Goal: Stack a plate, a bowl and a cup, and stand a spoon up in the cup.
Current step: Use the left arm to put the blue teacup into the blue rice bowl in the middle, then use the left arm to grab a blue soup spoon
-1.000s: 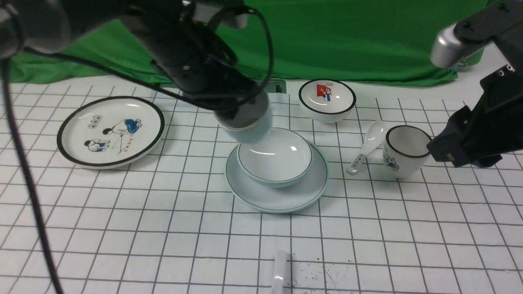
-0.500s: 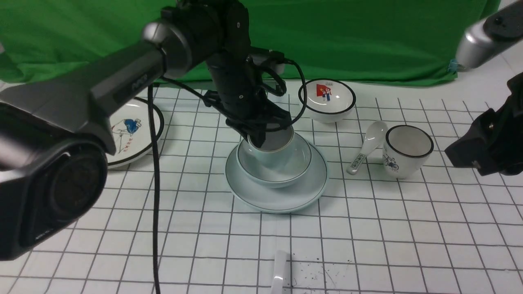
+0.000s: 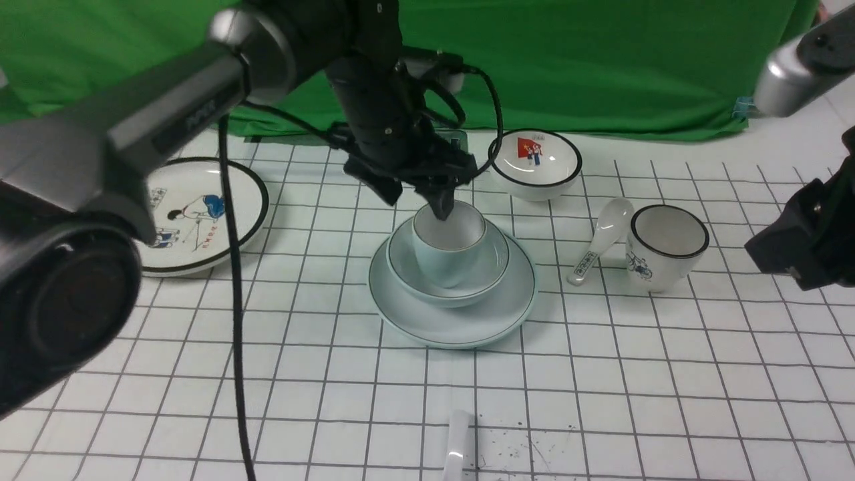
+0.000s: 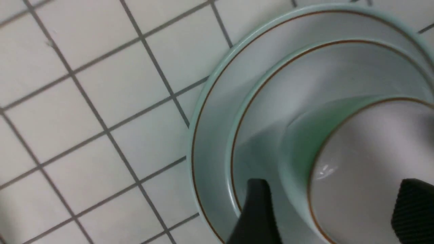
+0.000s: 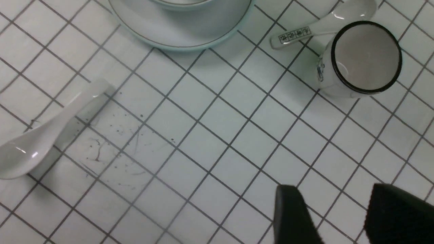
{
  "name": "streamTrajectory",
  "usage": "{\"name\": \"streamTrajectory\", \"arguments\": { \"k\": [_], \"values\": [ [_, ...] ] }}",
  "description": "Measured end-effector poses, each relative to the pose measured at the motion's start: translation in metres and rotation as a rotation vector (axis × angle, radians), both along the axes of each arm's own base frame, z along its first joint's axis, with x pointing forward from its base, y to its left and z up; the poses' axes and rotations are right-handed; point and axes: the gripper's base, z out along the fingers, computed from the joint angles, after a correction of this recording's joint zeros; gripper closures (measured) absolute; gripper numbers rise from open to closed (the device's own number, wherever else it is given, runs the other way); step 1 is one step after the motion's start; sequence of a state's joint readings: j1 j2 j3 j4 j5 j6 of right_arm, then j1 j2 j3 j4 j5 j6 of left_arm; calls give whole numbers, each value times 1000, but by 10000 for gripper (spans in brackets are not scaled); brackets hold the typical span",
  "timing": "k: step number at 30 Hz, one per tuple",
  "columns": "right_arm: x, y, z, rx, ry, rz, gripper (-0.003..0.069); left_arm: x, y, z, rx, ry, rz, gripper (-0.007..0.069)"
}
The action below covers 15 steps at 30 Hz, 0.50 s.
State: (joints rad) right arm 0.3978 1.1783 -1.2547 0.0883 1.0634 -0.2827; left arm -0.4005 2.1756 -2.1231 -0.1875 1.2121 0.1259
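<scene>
Over on the left sits the cartoon plate (image 3: 200, 214), which I'd say has nothing to do with this job. Next along is the left gripper (image 3: 415, 199), right above the stack. Its fingers are spread apart with nothing in them, one over the inside of the cup (image 3: 446, 244) and the other outside its wall.

The cup stands upright in the bowl (image 3: 467, 277), and the bowl sits on the plain plate (image 3: 454, 327), all roughly centred. So by my reckoning the stacking part is done and only the spoon step is left.

The plain spoon (image 3: 457, 447) lies flat at the near edge of the table, well apart from the stack. Whoever goes for it has to pinch that short handle and then tip the spoon upright into the cup. The left arm needs to clear out from above the cup first.

Further right are the picture bowl (image 3: 534, 164), the printed spoon (image 3: 601, 240) and, just beside it, the black-rimmed cup (image 3: 664, 247). I can't tell if those two touch.

Far right, the right gripper (image 5: 339, 217) hangs over bare table with its fingers apart, empty.

Headcount: two plates, two bowls, two cups, two spoons, one plain and one decorated of each.
</scene>
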Motion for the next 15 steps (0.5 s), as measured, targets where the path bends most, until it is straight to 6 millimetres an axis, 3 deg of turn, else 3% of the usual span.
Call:
{"name": "streamTrajectory", "arguments": {
  "k": [3,6,7,9,10,12,13,15],
  "values": [
    [-12,-9,11,0,-54,-38,317,-35,-2,64,-31,-125,-21,90],
    [-23,-16,21,7,-106,-66,317,-74,-14,90,-9,-177,-85,86],
    [-25,-17,22,8,-110,-66,317,-77,-15,91,-6,-178,-92,86],
    [-40,-25,33,28,-166,-81,317,-118,-25,93,24,-156,-153,88],
    [-41,-25,34,29,-169,-82,317,-120,-26,89,30,-144,-158,88],
    [-54,-31,41,49,-210,-83,317,-155,-28,66,73,-50,-198,96],
    [-54,-31,42,51,-213,-83,317,-156,-28,68,69,-53,-195,97],
    [-62,-34,44,60,-232,-84,317,-175,-26,40,88,10,-181,102]
  ]
}}
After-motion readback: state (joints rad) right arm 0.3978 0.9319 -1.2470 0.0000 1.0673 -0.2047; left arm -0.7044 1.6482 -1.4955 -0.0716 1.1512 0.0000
